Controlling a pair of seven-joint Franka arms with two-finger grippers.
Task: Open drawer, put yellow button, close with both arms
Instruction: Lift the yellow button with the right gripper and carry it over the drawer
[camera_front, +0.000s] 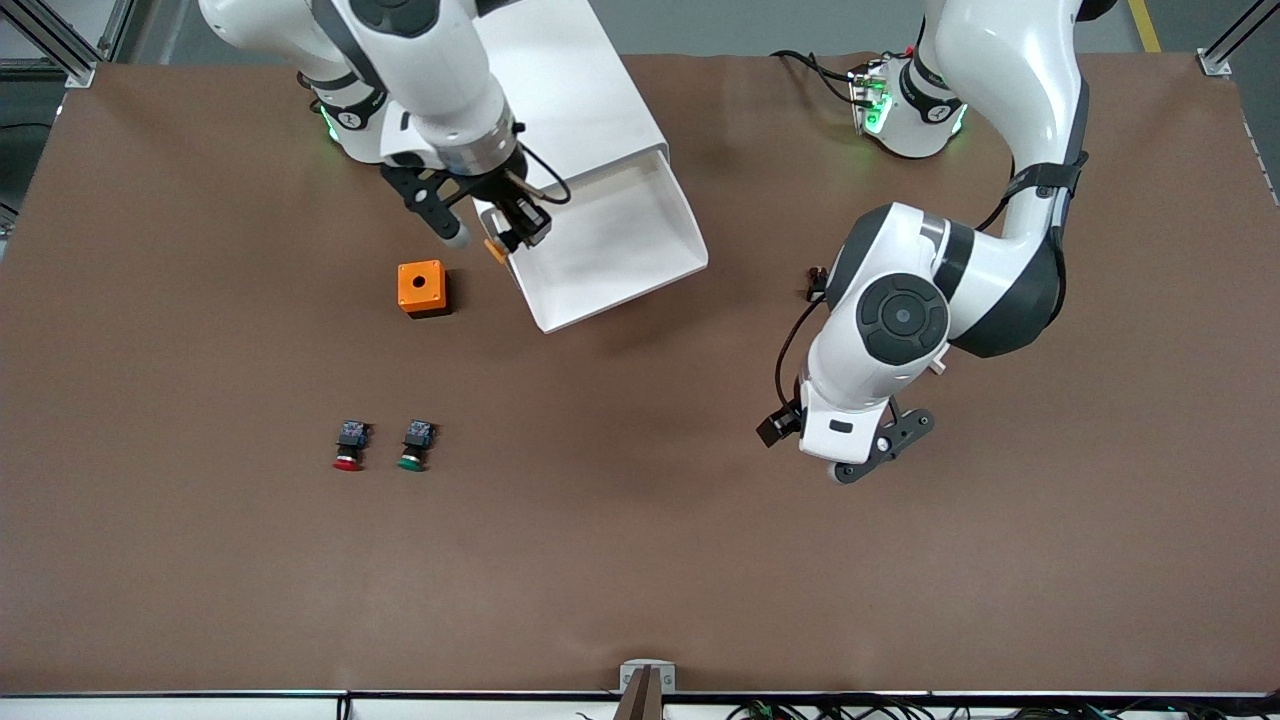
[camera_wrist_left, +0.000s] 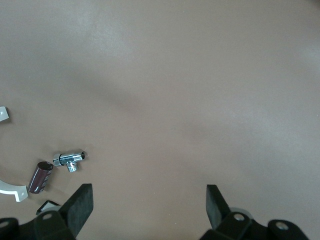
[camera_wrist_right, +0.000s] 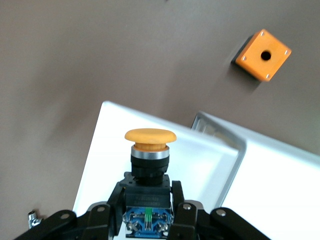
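Note:
The drawer stands pulled out of the top of the white cabinet, and its white floor is bare. My right gripper is over the drawer's corner toward the right arm's end of the table. It is shut on the black-and-blue body of the yellow button, whose cap points away from the fingers. Over bare table toward the left arm's end, my left gripper hangs open. Nothing lies between its fingers.
An orange box with a hole sits beside the drawer toward the right arm's end. A red-capped button and a green-capped one lie nearer the front camera. A small metal fitting and a dark cylinder lie near the left gripper.

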